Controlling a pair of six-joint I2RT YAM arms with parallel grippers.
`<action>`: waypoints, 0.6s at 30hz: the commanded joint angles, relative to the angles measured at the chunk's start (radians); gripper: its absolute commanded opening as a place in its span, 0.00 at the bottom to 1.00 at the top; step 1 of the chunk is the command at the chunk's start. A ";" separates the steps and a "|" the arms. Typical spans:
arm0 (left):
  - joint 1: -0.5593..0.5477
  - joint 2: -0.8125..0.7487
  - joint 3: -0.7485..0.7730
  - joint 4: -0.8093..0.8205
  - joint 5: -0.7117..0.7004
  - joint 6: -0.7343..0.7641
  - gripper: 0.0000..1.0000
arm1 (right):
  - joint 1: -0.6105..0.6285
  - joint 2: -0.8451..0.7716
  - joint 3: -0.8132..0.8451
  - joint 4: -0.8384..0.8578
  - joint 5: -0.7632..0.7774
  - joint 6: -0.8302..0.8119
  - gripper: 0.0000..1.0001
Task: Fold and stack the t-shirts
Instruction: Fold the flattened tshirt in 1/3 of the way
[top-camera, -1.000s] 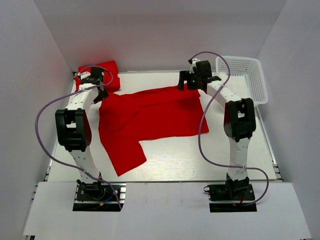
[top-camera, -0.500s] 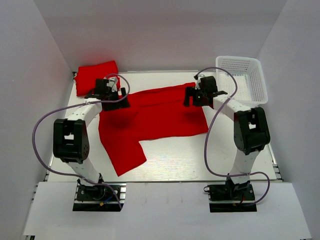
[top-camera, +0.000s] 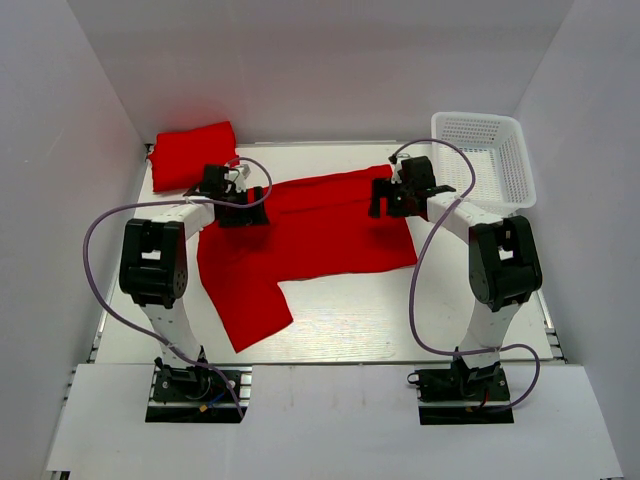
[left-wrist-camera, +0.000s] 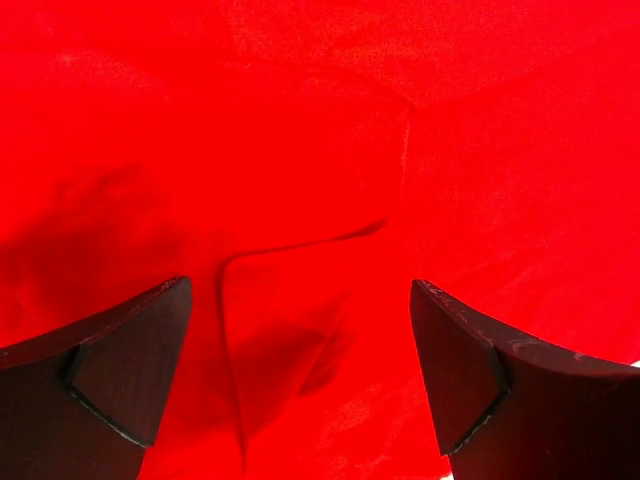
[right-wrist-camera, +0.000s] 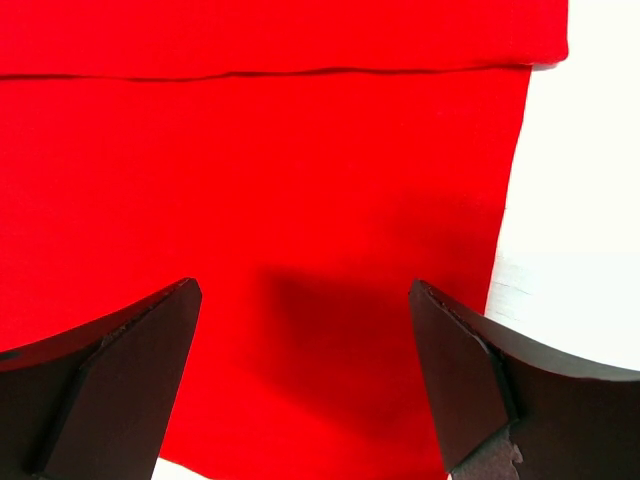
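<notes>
Top external view: spread loosely across the white table (top-camera: 400, 310), a plain bright red short-sleeved cloth t-shirt (top-camera: 320, 225), one part trailing toward the near left. Folded in the far left corner, a second red t-shirt (top-camera: 190, 155). At far right, a white plastic lattice basket (top-camera: 478, 116). Low over the spread shirt's far left edge, left gripper (top-camera: 250, 208), jaws wide apart. Over its far right corner, right gripper (top-camera: 382, 200), likewise spread, pinching nothing. Contact with cloth: cannot tell.
</notes>
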 joint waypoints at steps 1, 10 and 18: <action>0.002 0.007 0.020 0.012 0.022 0.026 1.00 | -0.004 -0.034 0.013 0.002 0.014 0.000 0.90; -0.016 0.017 -0.040 0.083 0.122 0.026 1.00 | -0.002 -0.030 0.019 -0.004 0.025 0.002 0.90; -0.026 -0.039 -0.078 0.107 0.181 0.026 0.94 | -0.004 -0.031 0.019 -0.001 0.022 0.003 0.90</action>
